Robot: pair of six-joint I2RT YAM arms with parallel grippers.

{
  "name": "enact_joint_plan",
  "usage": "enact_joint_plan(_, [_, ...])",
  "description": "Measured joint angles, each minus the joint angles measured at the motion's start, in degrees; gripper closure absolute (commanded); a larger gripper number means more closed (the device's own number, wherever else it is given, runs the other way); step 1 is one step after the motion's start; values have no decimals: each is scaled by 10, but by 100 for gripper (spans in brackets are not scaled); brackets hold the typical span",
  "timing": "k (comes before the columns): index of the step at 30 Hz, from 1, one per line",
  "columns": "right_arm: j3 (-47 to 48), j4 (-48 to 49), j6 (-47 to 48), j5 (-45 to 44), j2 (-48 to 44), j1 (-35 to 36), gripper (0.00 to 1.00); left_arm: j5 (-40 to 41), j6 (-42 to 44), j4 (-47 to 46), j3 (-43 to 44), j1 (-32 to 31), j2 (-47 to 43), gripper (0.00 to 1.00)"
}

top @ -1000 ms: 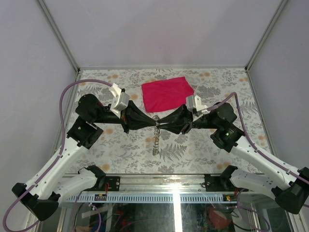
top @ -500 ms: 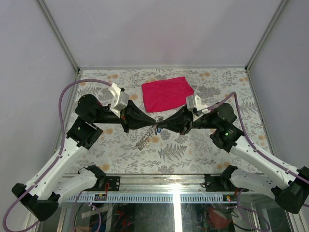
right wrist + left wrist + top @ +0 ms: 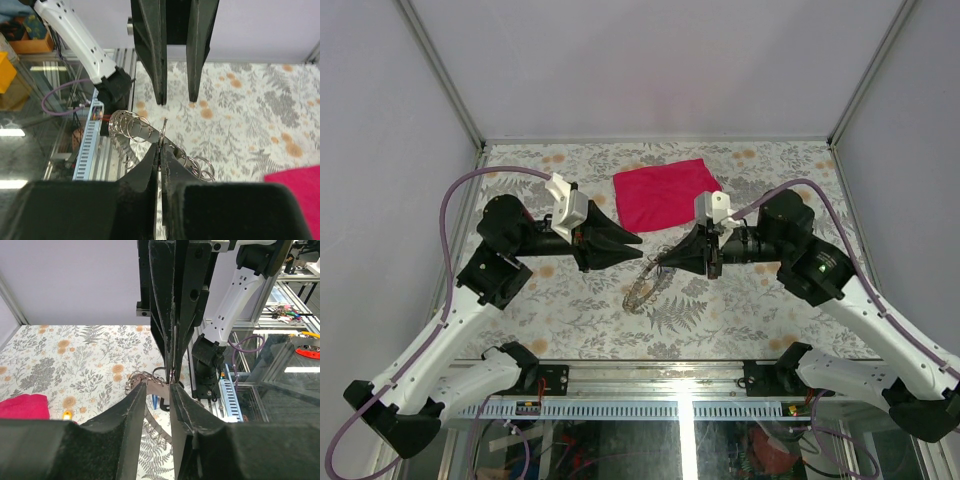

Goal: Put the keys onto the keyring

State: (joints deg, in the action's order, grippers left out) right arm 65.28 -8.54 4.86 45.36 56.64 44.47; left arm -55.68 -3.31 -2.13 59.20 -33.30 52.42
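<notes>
The right gripper (image 3: 664, 266) is pinching the keyring (image 3: 642, 290) with its jaws closed tight. The linked silver rings are hanging from the tips toward the floral worktop (image 3: 760, 315). The left gripper (image 3: 637, 238) is facing it, near but apart, its jaws standing slightly parted and gripping nothing. A red cloth (image 3: 665, 192) is lying behind both.

Pinched stretch of the keyring (image 3: 132, 127), out of sight between the right claw (image 3: 161, 144) fingertips.
</notes>
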Motion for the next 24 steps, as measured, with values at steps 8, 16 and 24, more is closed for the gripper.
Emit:
enact_joint_plan(8, [92, -223, 80, -33, 27, 0, 100, 6, 9, 10, 0, 0, 3, 63])
enact_joint_plan(16, [273, -434, 102, -73, 135, 0, 100, -17, 16, 14, -1, 0, 40, 59])
enact_joint_plan(24, [356, -567, 90, -106, 225, 0, 100, -20, 38, 19, -19, -8, 50, 58])
